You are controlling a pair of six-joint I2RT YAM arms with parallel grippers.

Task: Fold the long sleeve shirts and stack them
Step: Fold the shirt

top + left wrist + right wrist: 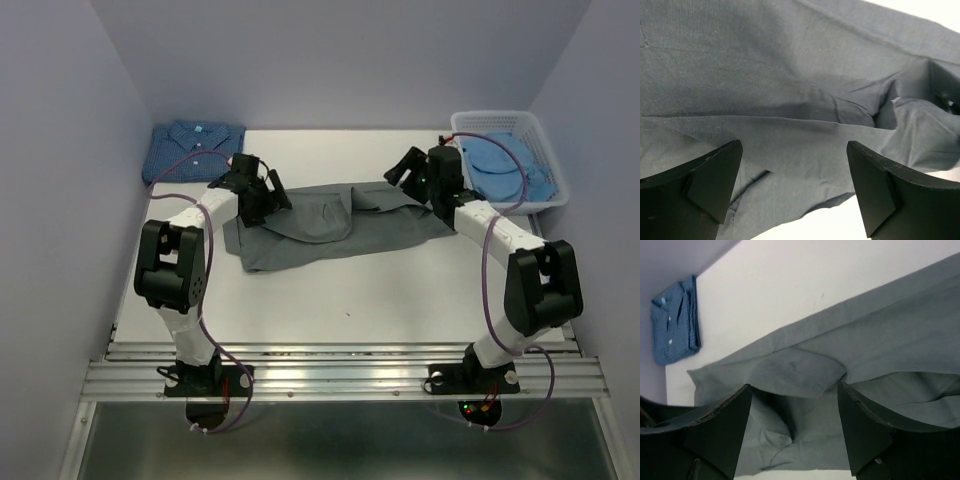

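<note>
The grey shirt point(320, 230) is seen as matt woven cloth, soft and creased; same cloth look for the dotted shirt point(195, 148) and pale shirt point(497, 160). The basket point(553, 172) is made out as white plastic lattice, the table point(350, 300) as smooth matt white. The fingers point(710, 187) are shown as matt black, slightly grainy plastic, and the rail point(340, 378) as brushed metal, fwiw.

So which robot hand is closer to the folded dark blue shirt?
Left. The left gripper is over the grey shirt, close to the dark blue shirt; the right gripper is far across, by the basket.
</note>
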